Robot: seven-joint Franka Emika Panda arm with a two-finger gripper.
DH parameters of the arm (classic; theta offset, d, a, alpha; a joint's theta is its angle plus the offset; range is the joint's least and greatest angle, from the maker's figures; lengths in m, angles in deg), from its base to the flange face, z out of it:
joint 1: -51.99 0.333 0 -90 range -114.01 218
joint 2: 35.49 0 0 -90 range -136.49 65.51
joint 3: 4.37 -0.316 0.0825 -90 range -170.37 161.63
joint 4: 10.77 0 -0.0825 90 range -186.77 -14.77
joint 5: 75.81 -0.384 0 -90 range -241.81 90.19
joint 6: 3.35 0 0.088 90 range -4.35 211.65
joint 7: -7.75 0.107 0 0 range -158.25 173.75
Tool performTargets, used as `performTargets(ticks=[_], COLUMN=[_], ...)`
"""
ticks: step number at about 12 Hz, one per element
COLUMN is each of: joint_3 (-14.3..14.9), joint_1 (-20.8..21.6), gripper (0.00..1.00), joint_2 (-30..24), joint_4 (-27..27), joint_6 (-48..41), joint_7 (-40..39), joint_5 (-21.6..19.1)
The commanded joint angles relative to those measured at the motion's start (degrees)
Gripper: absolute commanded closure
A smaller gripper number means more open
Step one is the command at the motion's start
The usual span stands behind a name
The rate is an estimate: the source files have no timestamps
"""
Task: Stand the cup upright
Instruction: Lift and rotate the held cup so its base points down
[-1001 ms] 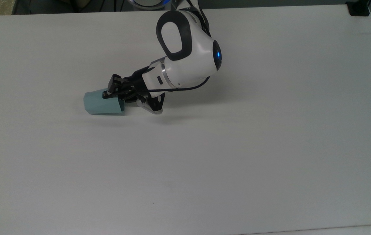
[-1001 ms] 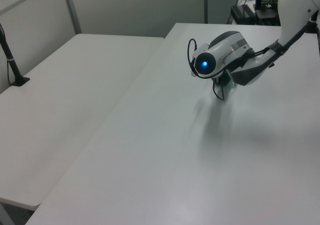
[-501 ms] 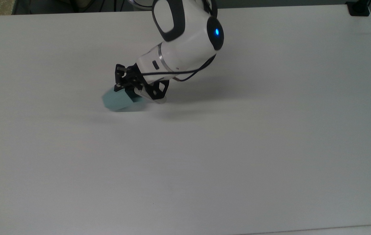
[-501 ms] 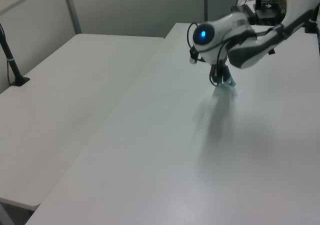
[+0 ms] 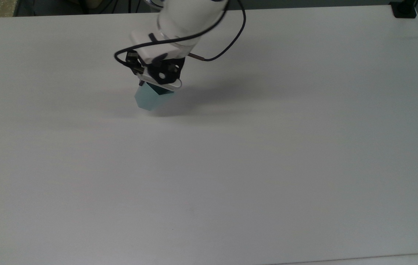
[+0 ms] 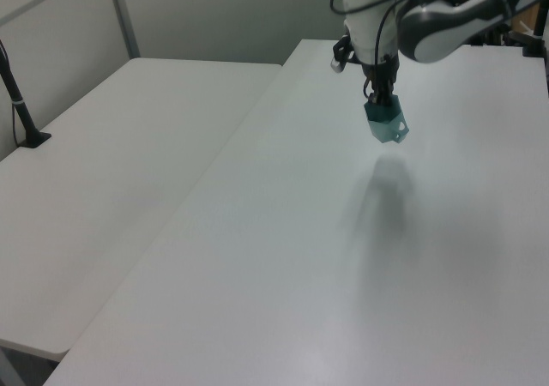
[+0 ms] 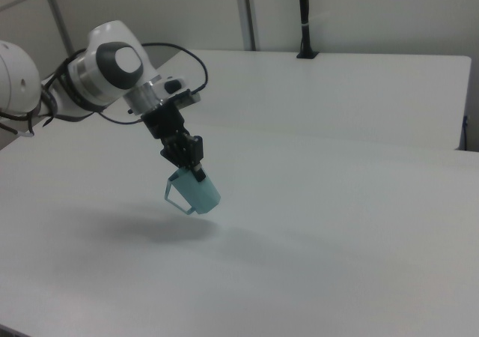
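Observation:
The pale teal faceted cup hangs in the air above the white table, clear of its shadow. It is tilted, with its narrower base pointing down and to the right view's right. My gripper is shut on the cup's rim from above, fingers pointing down. The small angular handle sticks out on the right view's left side of the cup.
A second white table stands alongside, on the left view's left, with a black post clamped to it. A black cable loops off the wrist. A black clamp sits at the table's far right corner.
The cup lay on its side on the table a second ago. My gripper has lifted it off the surface and swung it toward base-down, while the wrist rose and turned to point downward.

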Motion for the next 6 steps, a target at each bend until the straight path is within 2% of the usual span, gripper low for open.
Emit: performTargets(ticks=[1, 3, 4, 5, 6], joint_3=[0.0, 0.0, 0.0, 0.0, 0.0], joint_1=[-4.1, -6.7, -8.0, -8.7, -8.6], gripper=[1.00, 1.00, 1.00, 1.00, 1.00], joint_2=[-4.6, -8.1, -9.4, -10.4, -10.6], joint_4=[-5.0, -8.9, -9.3, -10.0, -11.5], joint_6=[8.0, 12.6, 12.8, 12.6, 12.9], joint_7=[-3.6, -6.3, -9.7, -12.8, -13.2], joint_5=[-10.9, -20.1, -25.7, -29.7, -30.2])
